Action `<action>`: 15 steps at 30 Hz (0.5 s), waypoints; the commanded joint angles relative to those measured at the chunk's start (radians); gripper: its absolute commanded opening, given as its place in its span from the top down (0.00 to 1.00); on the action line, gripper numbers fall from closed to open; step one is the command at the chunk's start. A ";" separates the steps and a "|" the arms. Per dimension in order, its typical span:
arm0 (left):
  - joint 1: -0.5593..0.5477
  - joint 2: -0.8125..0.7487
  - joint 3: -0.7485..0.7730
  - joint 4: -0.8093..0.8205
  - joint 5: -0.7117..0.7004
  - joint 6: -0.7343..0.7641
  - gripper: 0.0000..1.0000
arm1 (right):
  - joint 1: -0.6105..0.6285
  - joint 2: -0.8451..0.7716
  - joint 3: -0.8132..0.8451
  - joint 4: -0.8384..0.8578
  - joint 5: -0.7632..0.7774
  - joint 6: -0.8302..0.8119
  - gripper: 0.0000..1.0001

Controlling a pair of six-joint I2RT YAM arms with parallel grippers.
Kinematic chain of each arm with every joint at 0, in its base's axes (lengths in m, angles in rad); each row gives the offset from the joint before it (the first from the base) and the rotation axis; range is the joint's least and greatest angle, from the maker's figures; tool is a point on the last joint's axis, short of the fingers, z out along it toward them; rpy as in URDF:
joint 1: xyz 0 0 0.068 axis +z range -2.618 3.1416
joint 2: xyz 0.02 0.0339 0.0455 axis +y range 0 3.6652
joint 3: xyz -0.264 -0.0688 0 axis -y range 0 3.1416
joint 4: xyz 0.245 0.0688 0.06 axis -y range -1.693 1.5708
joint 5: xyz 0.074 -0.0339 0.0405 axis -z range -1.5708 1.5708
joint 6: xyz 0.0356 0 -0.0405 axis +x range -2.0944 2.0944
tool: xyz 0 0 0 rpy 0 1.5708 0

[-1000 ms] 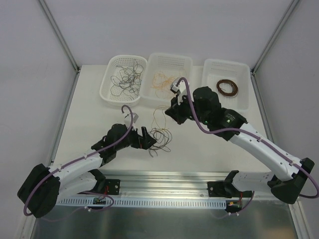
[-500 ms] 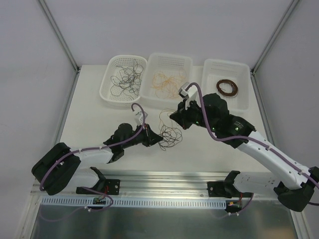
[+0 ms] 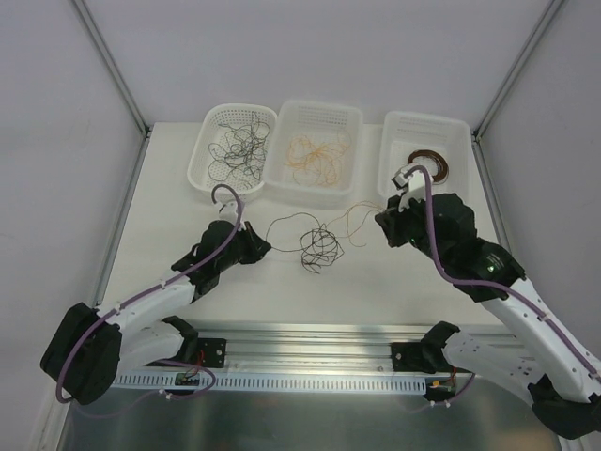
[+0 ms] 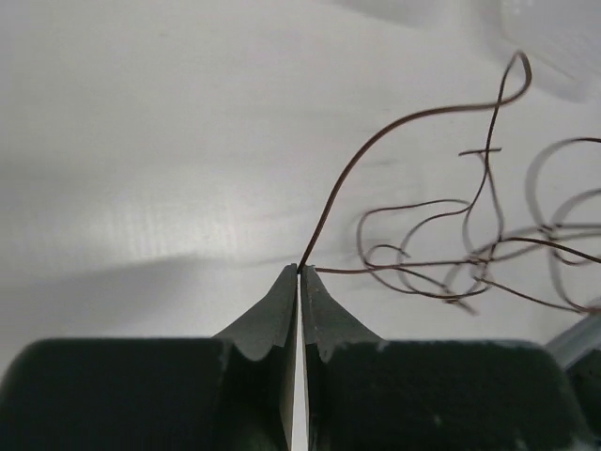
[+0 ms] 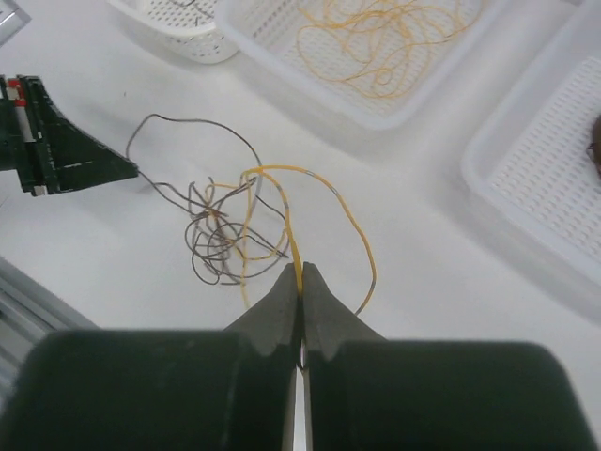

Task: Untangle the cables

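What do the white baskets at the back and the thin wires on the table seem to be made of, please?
Baskets: likely moulded plastic, white, slightly translucent, with perforated mesh walls.
Brown wire: thin, smooth, faintly shiny, holding springy curves; possibly coated metal.
Yellow wire: similar, with a glossy coloured jacket; the core cannot be seen.

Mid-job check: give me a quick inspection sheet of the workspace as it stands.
Surface: white table, no spills seen.
Job's things: tangle of thin wires mid-table, drawn out toward both arms.
Clutter: three white baskets at the back, holding black wires, orange wires and a brown wire ring.
Grippers: left gripper shut on a dark strand; right gripper shut on a yellow strand.
Cables: purple hoses run along the arms, apart from the tangle.
Surroundings: white walls, metal frame posts.
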 commanded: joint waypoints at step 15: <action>0.341 -0.340 0.004 -0.702 -0.529 -0.261 1.00 | -0.182 -0.106 0.050 -0.156 0.188 -0.003 0.99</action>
